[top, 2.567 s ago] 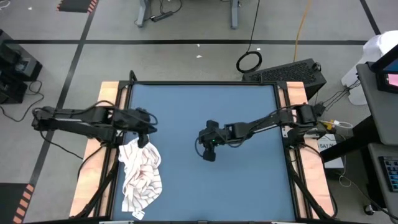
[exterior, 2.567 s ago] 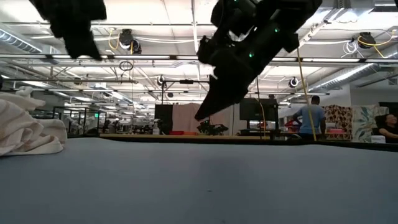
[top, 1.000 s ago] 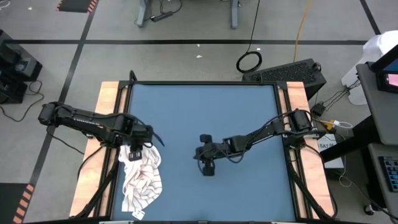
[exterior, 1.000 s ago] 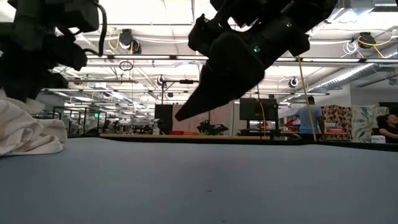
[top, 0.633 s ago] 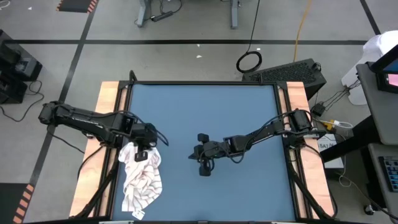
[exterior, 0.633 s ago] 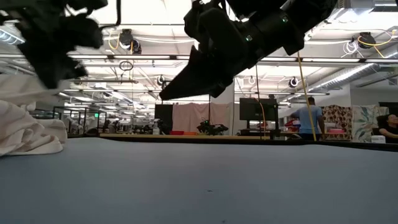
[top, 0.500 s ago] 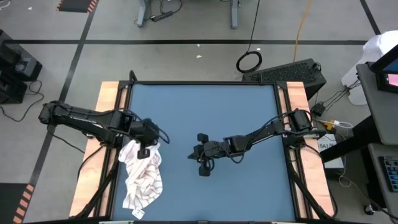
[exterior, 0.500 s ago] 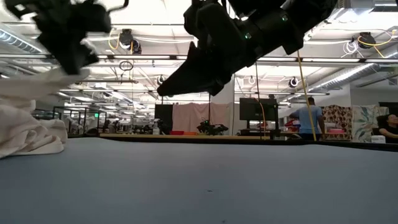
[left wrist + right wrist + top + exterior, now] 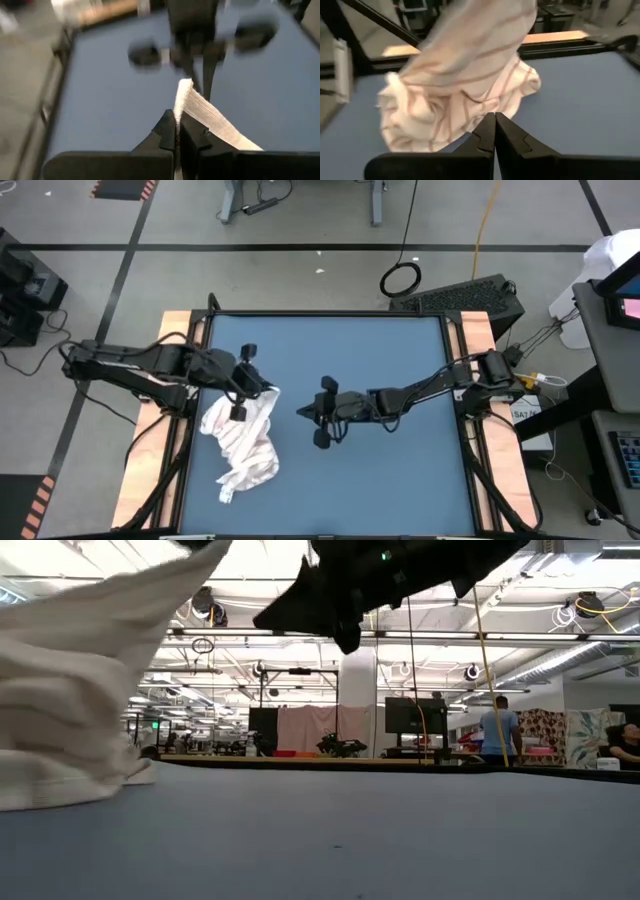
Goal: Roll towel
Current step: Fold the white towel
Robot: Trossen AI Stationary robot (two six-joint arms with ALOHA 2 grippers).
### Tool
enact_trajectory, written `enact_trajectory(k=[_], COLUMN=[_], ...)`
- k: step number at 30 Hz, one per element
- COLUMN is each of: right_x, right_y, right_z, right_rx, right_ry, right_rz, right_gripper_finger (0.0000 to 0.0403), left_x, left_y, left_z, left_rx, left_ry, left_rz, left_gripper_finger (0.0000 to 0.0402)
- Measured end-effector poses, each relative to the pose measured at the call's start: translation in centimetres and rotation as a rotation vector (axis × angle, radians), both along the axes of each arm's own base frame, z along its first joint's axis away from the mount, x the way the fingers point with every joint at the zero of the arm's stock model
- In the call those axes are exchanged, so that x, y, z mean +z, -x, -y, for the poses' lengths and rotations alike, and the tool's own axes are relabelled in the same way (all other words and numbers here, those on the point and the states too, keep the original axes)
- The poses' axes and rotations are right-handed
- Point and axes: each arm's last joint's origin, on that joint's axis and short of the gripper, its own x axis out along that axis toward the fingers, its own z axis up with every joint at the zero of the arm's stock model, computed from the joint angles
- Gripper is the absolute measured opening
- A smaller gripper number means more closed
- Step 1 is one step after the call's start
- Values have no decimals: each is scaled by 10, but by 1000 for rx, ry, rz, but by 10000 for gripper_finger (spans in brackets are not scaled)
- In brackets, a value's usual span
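The towel (image 9: 245, 445), white with thin reddish stripes, is bunched up on the left half of the blue table (image 9: 400, 470). Its far end is raised and its near end (image 9: 230, 488) lies on the tabletop. My left gripper (image 9: 263, 390) is shut on that raised end. In the low view the towel (image 9: 70, 690) climbs steeply to the top left. My right gripper (image 9: 303, 413) hovers shut above the table's middle, just right of the towel and pointing at it, touching nothing. In the right wrist view the towel (image 9: 465, 85) hangs ahead of my right gripper (image 9: 495, 122). My left gripper pinches a raised edge of the towel (image 9: 183, 92) between its two fingers (image 9: 167, 127), slanting down from the table's left side. Whether it has one layer or several, I cannot tell. The cloth falls away slack below the fingers, and the towel's near end rests on the table.
Wooden rails (image 9: 175, 330) border the table's left and right sides. Bare blue surface lies to the right and at the far side. Beyond the table are floor cables, a keyboard (image 9: 470, 298) and, in the low view, a person (image 9: 497, 730) far off.
My left gripper has risen and gone toward the table's middle, rolling as it went, with the towel's far end. That end is lifted clear, and the rest has been dragged rightward while the near end stays on the table. My right gripper has risen a little and tipped more level.
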Motion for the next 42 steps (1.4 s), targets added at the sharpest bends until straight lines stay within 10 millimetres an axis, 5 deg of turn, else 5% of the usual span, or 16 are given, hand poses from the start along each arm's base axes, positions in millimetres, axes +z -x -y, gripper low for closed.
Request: enact_trajectory(k=[6,11,26,35,42], right_x=[-9,-20,-66,-70,-97], right_y=[1,3,28,32,10], right_z=[20,18,-72,-85,-81], right_rx=[-80,-90,236,-192,-212], right_ry=[27,-2,17,73,-5], right_rz=[-97,-165,-436,-295,-152], right_gripper_finger=[18,36,129,200,213], left_x=[33,43,71,64,65], left_y=[-6,-8,-8,-8,-8], left_z=[3,-2,-16,-22,-21], left_rx=[-73,44,273,302,290], left_ry=[-109,-233,-420,-340,-310], left_rz=[247,328,542,497,511], left_gripper_finger=[4,4,4,4,4])
